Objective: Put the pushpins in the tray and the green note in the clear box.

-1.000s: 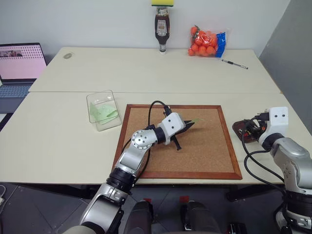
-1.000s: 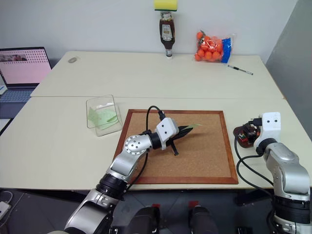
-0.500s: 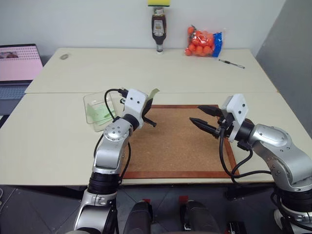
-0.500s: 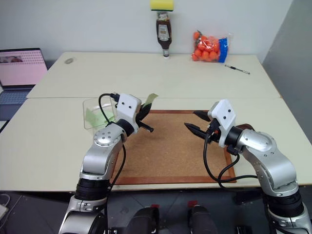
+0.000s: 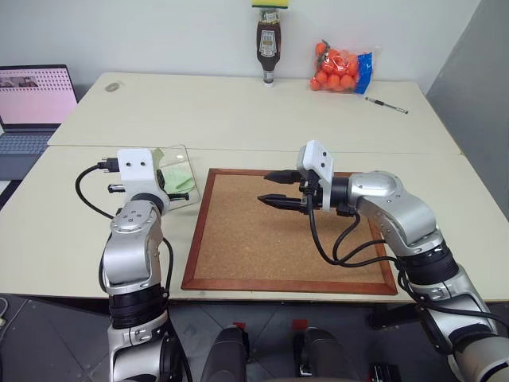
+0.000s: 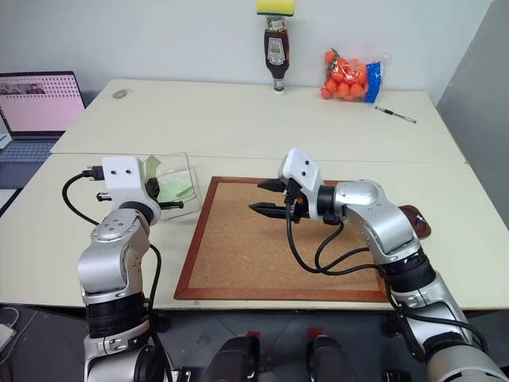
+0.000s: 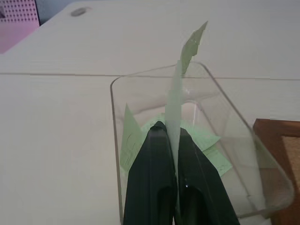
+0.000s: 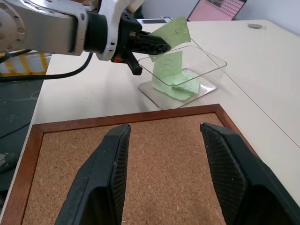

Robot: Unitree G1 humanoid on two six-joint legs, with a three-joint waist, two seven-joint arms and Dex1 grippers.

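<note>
A: Nearest, the corkboard point(image 5: 290, 235) on the bench point(image 5: 71, 231). Any pushpins on it?

B: None I can make out; its cork face reads bare, but pins that small could be lost at this range.

A: Right gripper point(image 5: 274, 188)?

B: Hovers over the board's far-left part, pointing toward the robot's left. Fingers point(image 8: 110, 176) apart, nothing between them.

A: Left gripper point(image 7: 169, 135)?

B: Over the near edge of the clear box point(image 5: 188, 199), fingers together, clamped on the green note point(image 7: 180, 84). The slip stands on edge and rises past the box's far rim. From the head views the wrist housing covers most of it; just a green tip shows.

A: Inside the box?

B: Other pale green slips point(image 8: 176, 82) lie on the bottom, overlapping; the count is unclear.

A: The tray point(image 6: 415, 220)?

B: Right of the board, mostly hidden behind the right forearm. Only a dark reddish edge shows; contents can't be seen.

A: Farther back?

B: A laptop point(image 5: 32, 107) cut off at the left edge, a small object point(image 5: 111, 87) too tiny to identify, a sauce bottle point(image 5: 268, 48) with a sponge on top cropped by the frame, a bag of orange fruit point(image 5: 340, 68), a pen point(image 5: 386, 105).
</note>
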